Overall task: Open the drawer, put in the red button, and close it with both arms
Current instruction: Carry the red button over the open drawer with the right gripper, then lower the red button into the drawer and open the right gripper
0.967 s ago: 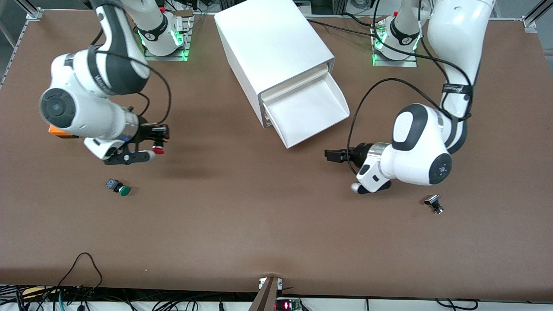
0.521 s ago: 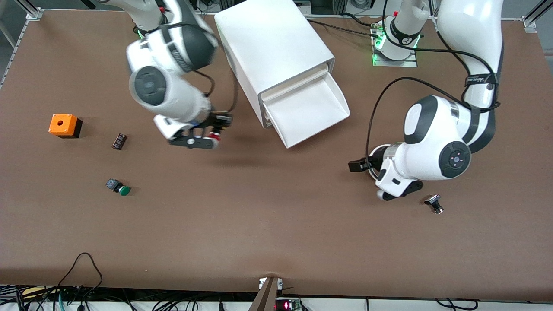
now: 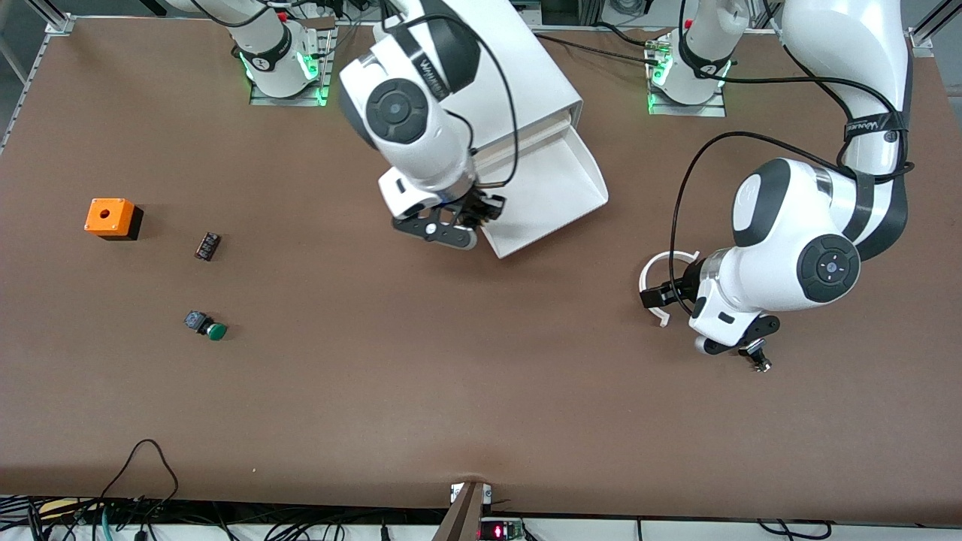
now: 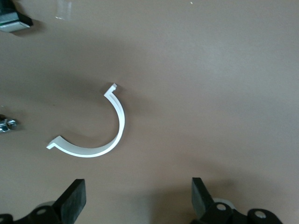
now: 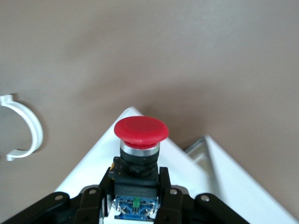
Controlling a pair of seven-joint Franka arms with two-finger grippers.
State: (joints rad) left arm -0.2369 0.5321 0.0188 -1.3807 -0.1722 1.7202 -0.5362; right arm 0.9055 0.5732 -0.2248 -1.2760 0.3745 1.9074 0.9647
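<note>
The drawer (image 3: pixel 552 184) is pulled out of the big white cabinet (image 3: pixel 518 83) and stands open and empty. My right gripper (image 3: pixel 472 219) is over the drawer's front corner, the one toward the right arm's end. It is shut on the black body of the red button (image 5: pixel 141 129), cap pointing away from the wrist, with the white drawer corner (image 5: pixel 88 175) under it. The button is hidden under the hand in the front view. My left gripper (image 3: pixel 655 295) is open and empty, high over the table by a white C-shaped ring (image 3: pixel 652 279).
The ring also shows in the left wrist view (image 4: pixel 100 142) and the right wrist view (image 5: pixel 25 130). A small black and silver part (image 3: pixel 757 358) lies by the left hand. An orange box (image 3: pixel 113 218), a small dark part (image 3: pixel 207 246) and a green-capped button (image 3: pixel 207 326) lie toward the right arm's end.
My right arm has swung from the orange box's area across to the drawer's corner, carrying the red button. My left arm has drawn back toward its own end, uncovering the white ring.
</note>
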